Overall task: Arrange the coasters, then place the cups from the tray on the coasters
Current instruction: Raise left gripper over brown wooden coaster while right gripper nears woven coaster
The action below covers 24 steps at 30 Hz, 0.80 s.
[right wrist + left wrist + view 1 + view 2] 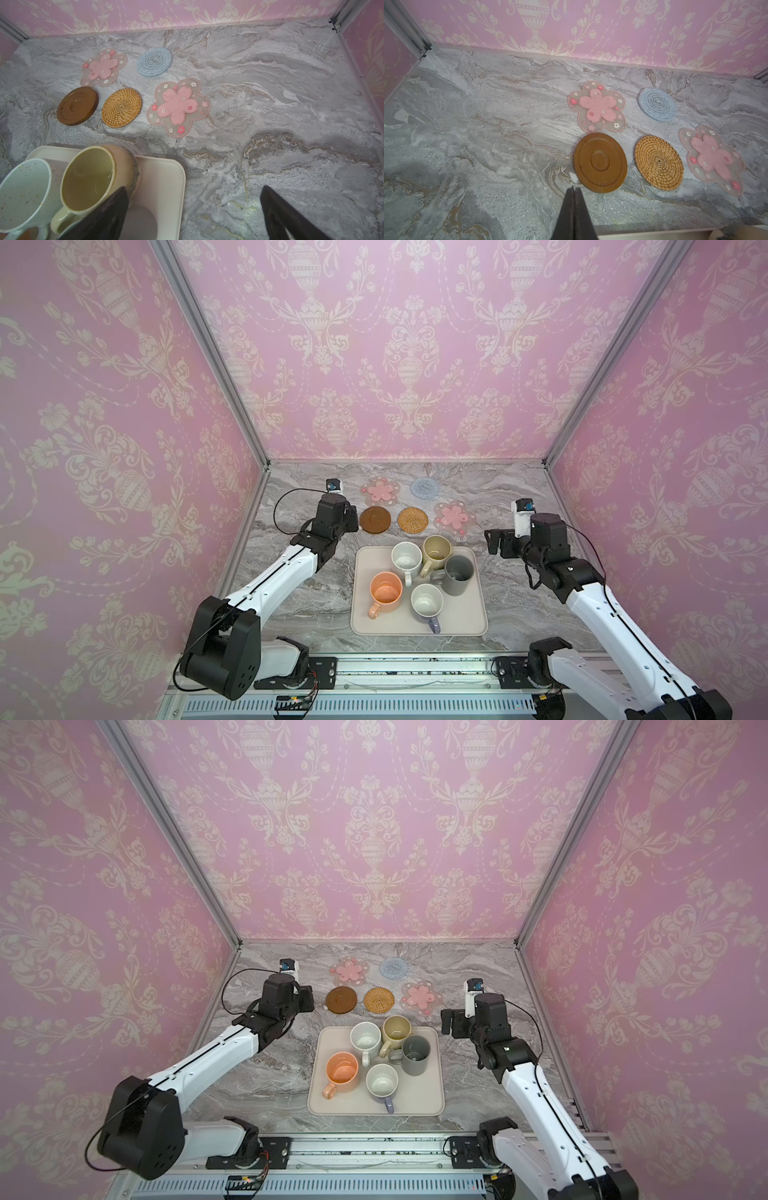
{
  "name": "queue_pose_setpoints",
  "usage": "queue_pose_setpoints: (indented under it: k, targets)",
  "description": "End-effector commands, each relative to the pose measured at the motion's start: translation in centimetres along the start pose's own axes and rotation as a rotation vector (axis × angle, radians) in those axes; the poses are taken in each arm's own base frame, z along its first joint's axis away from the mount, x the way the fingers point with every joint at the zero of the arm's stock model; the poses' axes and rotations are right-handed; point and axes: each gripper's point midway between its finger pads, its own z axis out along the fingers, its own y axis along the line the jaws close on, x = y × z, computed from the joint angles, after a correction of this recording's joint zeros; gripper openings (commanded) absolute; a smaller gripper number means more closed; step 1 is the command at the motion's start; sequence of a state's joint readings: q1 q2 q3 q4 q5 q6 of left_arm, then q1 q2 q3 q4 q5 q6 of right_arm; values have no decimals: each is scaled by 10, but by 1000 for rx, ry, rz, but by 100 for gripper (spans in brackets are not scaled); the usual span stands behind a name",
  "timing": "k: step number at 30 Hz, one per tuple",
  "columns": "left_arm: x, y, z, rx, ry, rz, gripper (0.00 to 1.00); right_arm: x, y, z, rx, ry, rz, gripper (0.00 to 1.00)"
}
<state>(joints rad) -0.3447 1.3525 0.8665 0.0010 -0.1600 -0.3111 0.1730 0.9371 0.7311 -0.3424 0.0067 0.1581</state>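
Note:
Five coasters lie spread at the back of the table: a pink flower (380,492), a blue crocheted round (425,487), a dark brown disc (376,520), a rattan round (412,519) and a second pink flower (454,517). The cream tray (358,614) holds the cups: speckled white (406,558), beige-yellow (437,551), dark grey (458,572), orange-peach (386,591) and lavender (427,601). My left gripper (575,188) is shut and empty, just short of the brown disc (600,163). My right gripper (194,188) hangs open to the right of the tray's far right corner (178,172), over bare marble.
Pink patterned walls close in the marble table on three sides, with metal posts at the back corners. Bare marble lies left of the coasters and right of the tray. The arm bases sit on a rail along the front edge.

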Motion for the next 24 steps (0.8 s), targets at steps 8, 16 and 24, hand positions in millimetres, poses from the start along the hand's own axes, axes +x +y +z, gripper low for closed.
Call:
queue_pose_setpoints:
  k: [8,16,24]
  targets:
    - [-16,-47,38,168,-8,47,0,-27,13,9,-48,-41,-26,100]
    - [-2,-61,73,123,182,84,0,-34,14,25,-35,-2,-41,99]
    - [-5,-75,98,107,212,17,0,-38,21,42,-42,109,-21,96]
